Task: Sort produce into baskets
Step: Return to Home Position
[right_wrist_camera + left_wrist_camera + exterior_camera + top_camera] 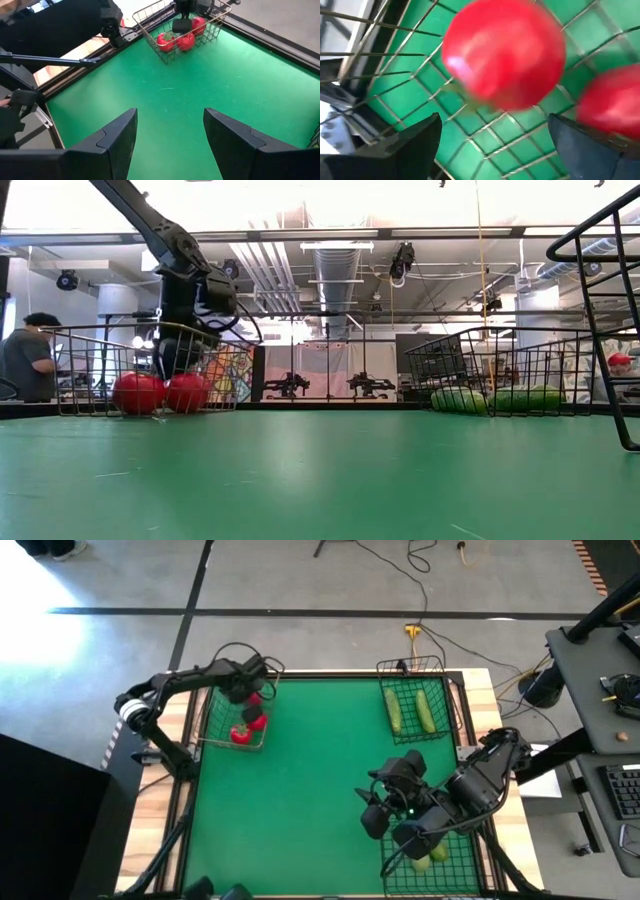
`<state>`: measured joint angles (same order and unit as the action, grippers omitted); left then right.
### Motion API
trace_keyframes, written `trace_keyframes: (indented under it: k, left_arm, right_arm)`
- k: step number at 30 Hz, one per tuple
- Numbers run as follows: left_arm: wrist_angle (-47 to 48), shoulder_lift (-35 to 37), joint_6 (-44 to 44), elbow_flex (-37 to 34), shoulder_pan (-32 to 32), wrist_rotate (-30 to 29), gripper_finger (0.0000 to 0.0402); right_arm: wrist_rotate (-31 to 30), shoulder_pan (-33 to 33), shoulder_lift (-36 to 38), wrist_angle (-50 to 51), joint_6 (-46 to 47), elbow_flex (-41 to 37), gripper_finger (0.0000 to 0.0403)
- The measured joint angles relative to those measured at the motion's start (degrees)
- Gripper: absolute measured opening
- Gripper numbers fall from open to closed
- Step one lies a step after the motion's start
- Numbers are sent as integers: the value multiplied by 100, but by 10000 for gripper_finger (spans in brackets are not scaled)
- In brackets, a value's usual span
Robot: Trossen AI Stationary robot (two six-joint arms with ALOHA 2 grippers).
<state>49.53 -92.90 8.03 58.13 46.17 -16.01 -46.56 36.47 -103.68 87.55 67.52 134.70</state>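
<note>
My left gripper (250, 708) is open inside the far-left wire basket (212, 710), pointing down over red tomatoes (241, 735). In the left wrist view one tomato (504, 52) shows blurred beyond the spread fingers (415, 145), apart from them. A second tomato (615, 102) lies beside it on the basket floor. The low view shows two tomatoes (138, 393) resting in the basket under the gripper (182, 350). My right gripper (368, 808) is open and empty over the mat's near right part (170, 135).
The far-right basket (440, 665) holds two green cucumbers (394, 710). The near-right basket (460, 850) holds cucumbers (430, 858), partly under my right arm. The green mat (310, 770) lies bare between the baskets. A person (25, 360) stands beyond the table.
</note>
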Motion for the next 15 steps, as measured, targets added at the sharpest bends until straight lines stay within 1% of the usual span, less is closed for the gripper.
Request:
trace_keyframes:
  k: [5,12,15]
  left_arm:
    - [-40,403,-274,-2,0,504,345]
    - [-87,1091,-467,20,0,698,345]
    - [-167,1274,-602,22,2,965,345]
  right_arm:
    - [-1,0,0,-2,88,0,219]
    - [-1,0,0,-4,93,0,219]
    - [-1,0,0,-6,89,-7,219]
